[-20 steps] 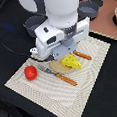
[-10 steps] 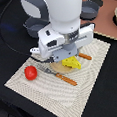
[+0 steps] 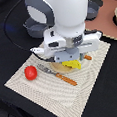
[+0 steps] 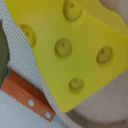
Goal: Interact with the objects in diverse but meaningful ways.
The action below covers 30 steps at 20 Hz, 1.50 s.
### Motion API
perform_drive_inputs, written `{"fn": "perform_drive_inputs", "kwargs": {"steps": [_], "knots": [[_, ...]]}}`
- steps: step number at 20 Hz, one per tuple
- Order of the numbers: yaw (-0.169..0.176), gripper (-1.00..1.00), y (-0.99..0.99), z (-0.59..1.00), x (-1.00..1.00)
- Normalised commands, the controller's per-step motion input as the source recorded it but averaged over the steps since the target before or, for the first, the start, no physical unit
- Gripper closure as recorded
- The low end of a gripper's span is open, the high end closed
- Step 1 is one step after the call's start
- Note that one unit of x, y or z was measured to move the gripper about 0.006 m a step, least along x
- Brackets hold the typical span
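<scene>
On the striped mat [image 3: 52,89], the yellow cheese wedge [image 4: 75,47] lies on a pale round board [image 4: 105,107] under the arm, beside an orange-handled knife [image 3: 60,76]; the red tomato [image 3: 30,72] sits near. A grey two-handled pot [image 3: 34,27] rests on the black surface [image 3: 10,50]. The claw's state cannot be told.

End effector [image 3: 70,59] lowered closer onto cheese wedge [image 3: 71,64].

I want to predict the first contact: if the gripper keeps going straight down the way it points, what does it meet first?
Most likely the yellow cheese wedge, which fills the wrist view directly ahead; the remaining gap can't be judged.
</scene>
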Motion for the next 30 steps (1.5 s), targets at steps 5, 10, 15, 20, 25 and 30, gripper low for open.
{"fn": "perform_drive_inputs", "kwargs": {"steps": [5, 10, 15, 20, 25, 30], "knots": [[0.0, -1.0, 0.07, 0.0, 0.23], [0.0, -1.0, 0.06, 0.0, 0.25], [0.0, -1.0, 0.04, 0.0, 0.22], [0.0, 1.0, 0.0, 0.0, 0.18], [-0.001, 1.0, 0.08, 0.18, 0.3], [0.0, 1.0, 0.13, 0.22, 0.34]]}}
